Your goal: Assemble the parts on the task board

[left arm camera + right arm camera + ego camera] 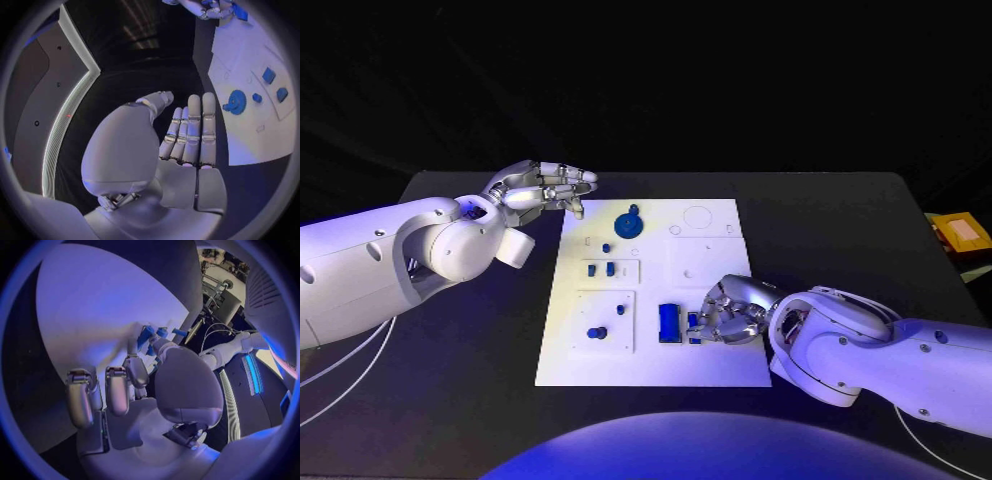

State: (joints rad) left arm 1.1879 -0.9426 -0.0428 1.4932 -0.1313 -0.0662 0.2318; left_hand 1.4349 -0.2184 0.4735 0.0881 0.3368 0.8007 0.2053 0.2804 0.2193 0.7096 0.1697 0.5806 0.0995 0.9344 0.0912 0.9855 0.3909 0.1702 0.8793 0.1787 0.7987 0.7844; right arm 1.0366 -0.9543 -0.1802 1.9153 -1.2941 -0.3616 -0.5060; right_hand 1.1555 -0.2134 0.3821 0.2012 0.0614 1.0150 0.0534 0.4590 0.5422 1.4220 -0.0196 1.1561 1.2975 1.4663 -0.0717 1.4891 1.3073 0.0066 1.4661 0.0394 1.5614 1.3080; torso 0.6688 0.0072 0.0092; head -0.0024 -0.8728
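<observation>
The white task board point(711, 250) lies in the middle of the table. A blue gear-shaped part point(630, 222) sits near its far edge, and small blue parts point(599, 269) point(597, 332) stand in its left panels. My right hand point(730, 310) hovers above the board's near right area, beside a tall blue block point(671, 322). Its thumb and a finger pinch a small blue part point(694, 328) point(147, 335). My left hand point(538, 190) hovers at the board's far left corner. Its fingers point(190, 130) are straight and hold nothing, with the gear point(236, 101) off to their side.
The black table point(473, 340) extends on both sides of the board. An orange and yellow object point(961, 235) sits at the table's far right edge. Empty round recesses point(701, 228) mark the board's far right area.
</observation>
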